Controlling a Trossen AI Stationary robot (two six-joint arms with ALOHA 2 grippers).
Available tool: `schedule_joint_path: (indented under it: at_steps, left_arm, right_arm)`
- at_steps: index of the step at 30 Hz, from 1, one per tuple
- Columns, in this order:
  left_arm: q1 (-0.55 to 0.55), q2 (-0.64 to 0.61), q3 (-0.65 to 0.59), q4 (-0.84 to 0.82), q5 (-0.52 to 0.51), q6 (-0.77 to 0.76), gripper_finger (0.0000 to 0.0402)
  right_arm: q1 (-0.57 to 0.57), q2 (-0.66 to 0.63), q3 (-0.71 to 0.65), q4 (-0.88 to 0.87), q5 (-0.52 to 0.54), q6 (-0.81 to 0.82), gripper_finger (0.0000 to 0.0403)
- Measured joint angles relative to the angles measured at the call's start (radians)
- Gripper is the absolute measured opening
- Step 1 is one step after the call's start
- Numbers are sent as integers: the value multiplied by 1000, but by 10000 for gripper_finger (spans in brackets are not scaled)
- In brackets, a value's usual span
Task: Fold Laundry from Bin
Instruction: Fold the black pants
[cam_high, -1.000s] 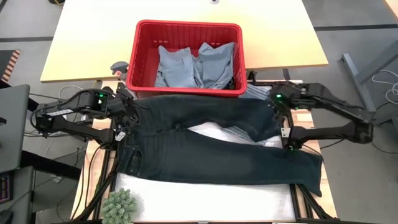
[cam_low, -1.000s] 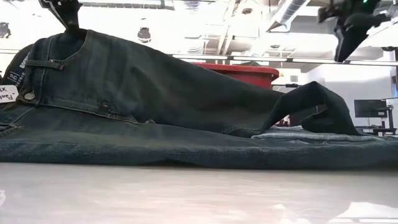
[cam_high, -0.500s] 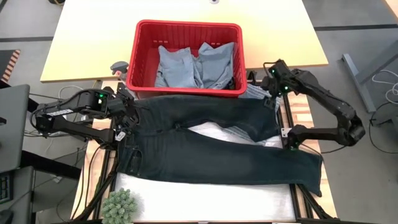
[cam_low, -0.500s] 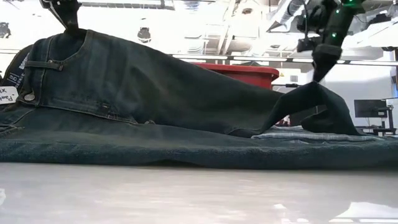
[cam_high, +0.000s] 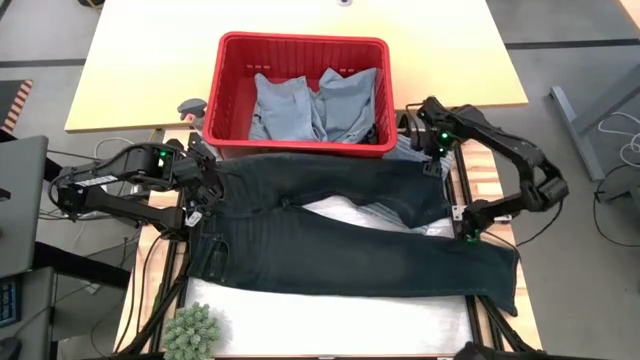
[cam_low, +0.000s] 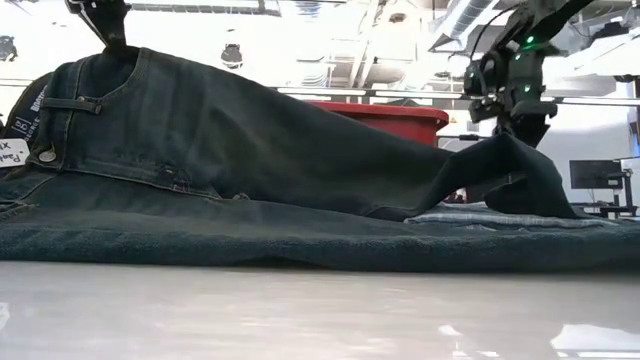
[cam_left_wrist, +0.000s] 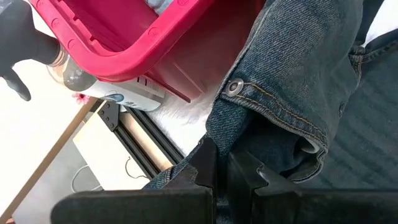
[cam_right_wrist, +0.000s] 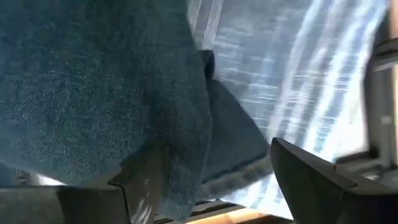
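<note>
High view: jeans (cam_high: 340, 240) laid out unfolded beside the bin (cam_high: 300, 90).
My left gripper (cam_high: 203, 187) clamps the waistband; my right gripper (cam_high: 437, 160) gapes wide astride the hem and could snag the striped cloth (cam_right_wrist: 298, 81) beneath.

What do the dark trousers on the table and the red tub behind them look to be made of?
The dark navy trousers look like denim: a twill weave, pale topstitching and a metal waistband button show in the left wrist view, matte and slightly faded. The red rectangular tub seems to be moulded plastic: a smooth, slightly glossy thick rim and ribbed inner walls.
</note>
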Motion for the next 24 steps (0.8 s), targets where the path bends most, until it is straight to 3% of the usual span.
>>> schedule_joint_path:
  at_steps: [3,5,7,11,12,17,24]
  left_arm:
    - [0,0,0,0,0,0,0]
    - [0,0,0,0,0,1,0]
    - [0,0,0,0,-1,6,0]
    - [0,0,0,0,-11,8,0]
    - [0,0,0,0,-14,8,0]
    - [0,0,0,1,-23,14,0]
    - [0,0,0,0,-8,14,0]
  right_arm:
    - [2,53,0,-12,1,0,291]
    - [13,72,0,-16,1,-9,261]
    - [27,83,0,-20,1,-30,209]
    - [58,99,0,-47,1,-76,53]
    - [63,102,0,-55,2,-86,29]
    - [91,81,29,-105,58,-21,21]
    - [152,-90,157,-194,104,70,21]
